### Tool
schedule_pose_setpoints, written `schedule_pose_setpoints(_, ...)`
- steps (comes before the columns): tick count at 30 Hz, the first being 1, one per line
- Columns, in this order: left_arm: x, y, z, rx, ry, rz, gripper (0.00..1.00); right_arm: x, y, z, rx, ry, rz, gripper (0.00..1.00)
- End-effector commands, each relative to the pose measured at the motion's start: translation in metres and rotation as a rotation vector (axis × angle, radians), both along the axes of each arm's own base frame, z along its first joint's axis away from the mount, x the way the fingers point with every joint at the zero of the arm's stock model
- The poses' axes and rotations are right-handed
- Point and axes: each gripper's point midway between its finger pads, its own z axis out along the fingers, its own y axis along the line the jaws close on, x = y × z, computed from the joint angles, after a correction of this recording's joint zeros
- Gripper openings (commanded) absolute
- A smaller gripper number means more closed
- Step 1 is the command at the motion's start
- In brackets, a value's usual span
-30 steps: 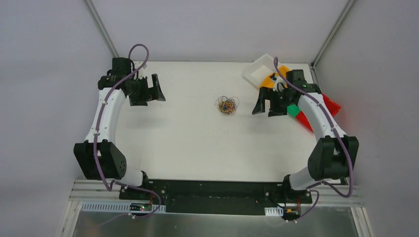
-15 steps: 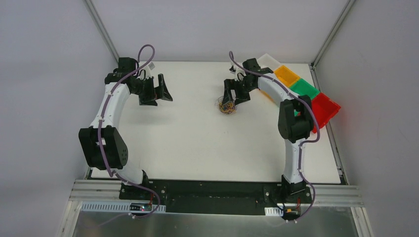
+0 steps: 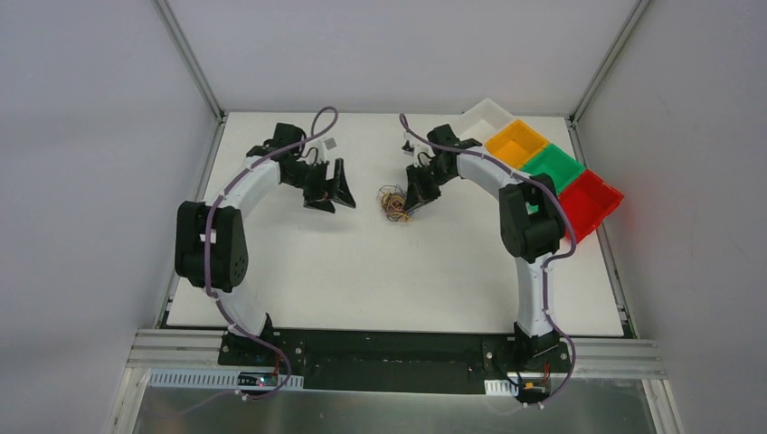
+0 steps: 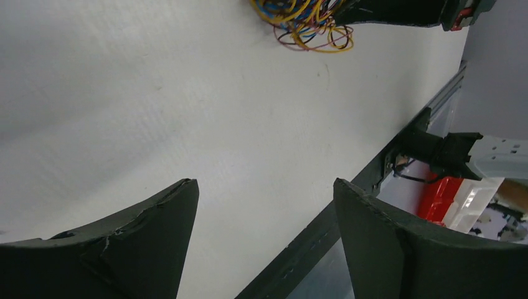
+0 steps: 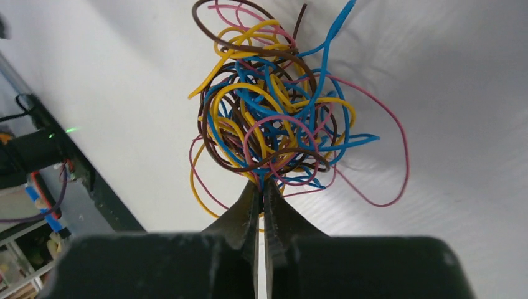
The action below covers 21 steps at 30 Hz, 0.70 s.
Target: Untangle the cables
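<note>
The cables [image 3: 394,202] are a small tangled ball of thin yellow, blue, brown and pink wires on the white table. My right gripper [image 3: 410,201] reaches it from the right. In the right wrist view the bundle [image 5: 274,118] hangs off the fingertips, and the right gripper [image 5: 261,184] is shut on a few strands at its near edge. My left gripper [image 3: 336,192] stands open just left of the bundle, apart from it. The left wrist view shows the left gripper [image 4: 264,184] with nothing between its fingers and the cables [image 4: 305,18] far ahead.
A row of bins lines the back right corner: white [image 3: 479,120], orange [image 3: 516,142], green [image 3: 553,165], red [image 3: 592,199]. The table's front edge and black base rail [image 3: 389,348] lie near the arm bases.
My right gripper reached the bundle, shut on it and drew it slightly left. The left arm swung right, closer to the bundle, with its jaws still apart.
</note>
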Motion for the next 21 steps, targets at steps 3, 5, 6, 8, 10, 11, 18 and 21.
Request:
schedule_pose_setpoints(3, 0.018, -0.07, -0.007, -0.149, -0.087, -0.098, 0.81, -0.052, 0.017, 0.065, 0.184, -0.008, 0.094, 0.0)
schedule_pose_setpoints(5, 0.024, -0.088, -0.017, -0.171, -0.072, -0.101, 0.82, -0.062, 0.015, 0.063, 0.19, 0.008, 0.1, 0.0)
schedule_pose_setpoints(6, 0.026, -0.097, -0.024, -0.177, -0.066, -0.107, 0.82, -0.066, 0.014, 0.06, 0.189, 0.019, 0.099, 0.0)
schedule_pose_setpoints(8, 0.025, -0.118, -0.04, -0.188, -0.042, -0.129, 0.82, -0.071, 0.012, 0.053, 0.185, 0.042, 0.097, 0.0)
schedule_pose_setpoints(10, 0.015, -0.14, -0.055, -0.203, -0.005, -0.16, 0.82, -0.074, 0.011, 0.047, 0.181, 0.052, 0.094, 0.0)
schedule_pose_setpoints(11, 0.011, -0.149, -0.062, -0.204, 0.01, -0.17, 0.82, -0.076, 0.01, 0.045, 0.18, 0.058, 0.092, 0.0)
schedule_pose_setpoints(18, 0.013, -0.161, -0.066, -0.287, 0.034, -0.14, 0.28, -0.085, -0.006, 0.048, 0.173, 0.075, 0.07, 0.0)
schedule_pose_setpoints(21, 0.002, -0.144, -0.042, -0.34, 0.029, -0.134, 0.0, -0.079, -0.033, 0.046, 0.152, 0.073, -0.002, 0.0)
